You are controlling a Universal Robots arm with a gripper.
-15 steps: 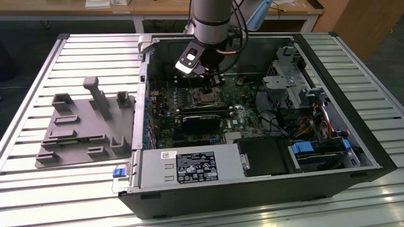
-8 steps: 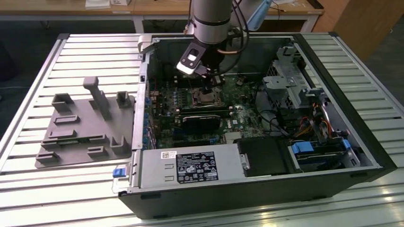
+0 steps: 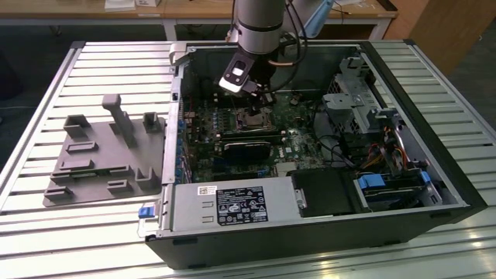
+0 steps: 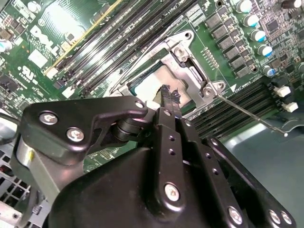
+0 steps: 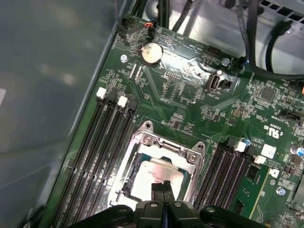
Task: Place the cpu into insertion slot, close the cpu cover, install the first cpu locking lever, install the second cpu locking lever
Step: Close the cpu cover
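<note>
An open computer case (image 3: 434, 174) lies on a slatted metal table (image 3: 101, 232). All places below are given from the insertion slot (image 3: 252, 120), the square socket near the middle of the green motherboard.

The gripper (image 3: 262, 103) hangs directly above the slot. In both wrist views its black fingers (image 5: 163, 187) are pressed together with nothing seen between them, and their tips sit over the cpu (image 5: 159, 173). It cannot be told whether they touch it.

The cpu lies flat in the slot with its pale silver face up. The cpu cover (image 5: 164, 147), a silvery frame, lies down around it.

In the second wrist view a thin wire locking lever (image 4: 251, 116) juts out from one corner of the slot, away over the board.

Long black memory slots (image 5: 102, 156) run along two opposite sides of the slot. A round coin battery (image 5: 151, 53) sits farther off on the board. Small white printed marks (image 5: 273, 133) and square white stickers dot the board nearby.

Well away from the slot, at the case's near edge in the exterior view, a metal box carries a large black-and-white label (image 3: 240, 204). Outside the case, toward the exterior view's left, rests a grey moulded fixture (image 3: 101, 157).
</note>
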